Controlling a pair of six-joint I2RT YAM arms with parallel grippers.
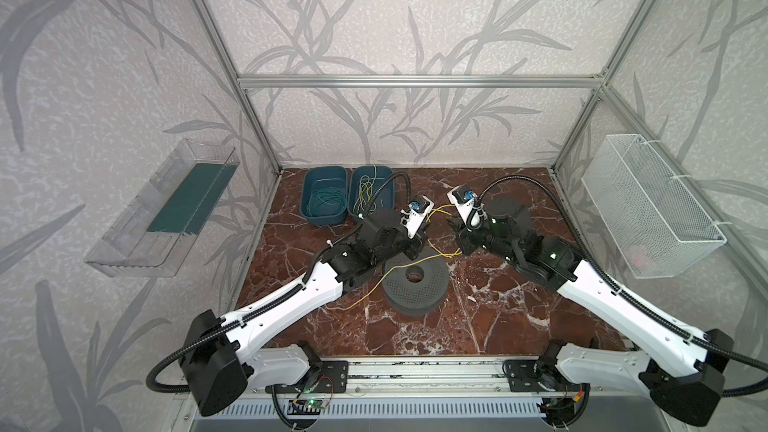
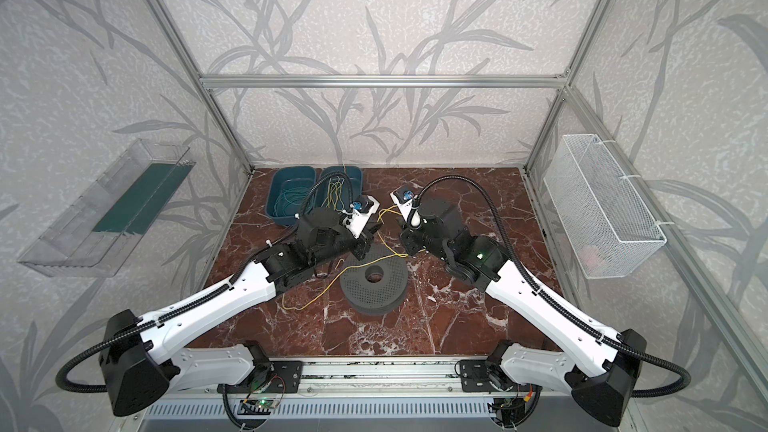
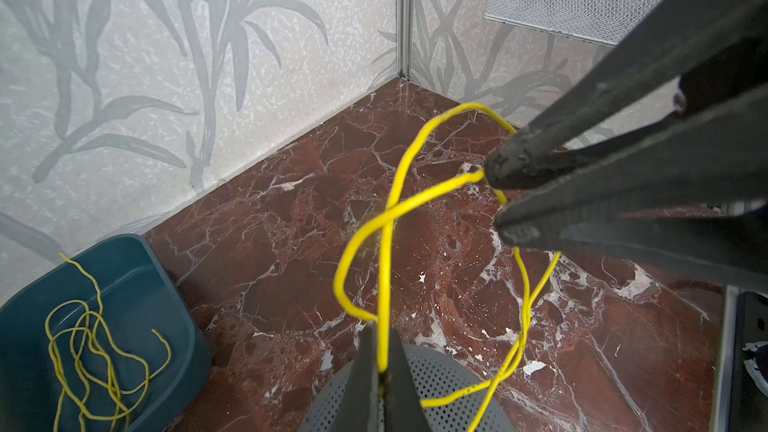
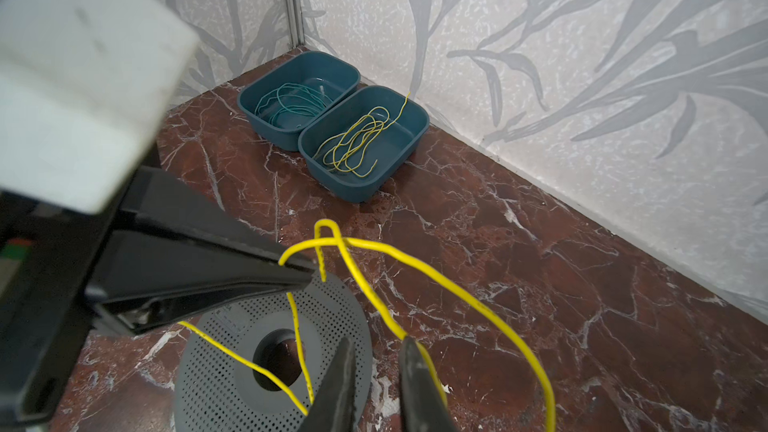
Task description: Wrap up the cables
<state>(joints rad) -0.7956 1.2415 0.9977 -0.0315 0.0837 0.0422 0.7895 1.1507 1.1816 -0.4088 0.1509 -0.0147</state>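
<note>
Cable (image 3: 386,263) strung in loose loop between arms above grey spool (image 1: 397,294), tail trailing on tabletop (image 1: 498,326). Left pincer (image 3: 380,340) clamped on it; right pincer (image 4: 378,344) jaws apart, strand brushing one finger. My worry: loop tangles or slips free when I pull.

You worked under bright, soft, even light that left only faint shadows beside the grey perforated round spool (image 1: 415,284) on the red-brown marble tabletop (image 1: 519,317), while the wide-angle top views splayed the aluminium frame posts (image 1: 208,26) outward and the near white camera housing (image 4: 83,76) blurred beside the sharp thin bright-yellow cable (image 4: 457,292).
</note>
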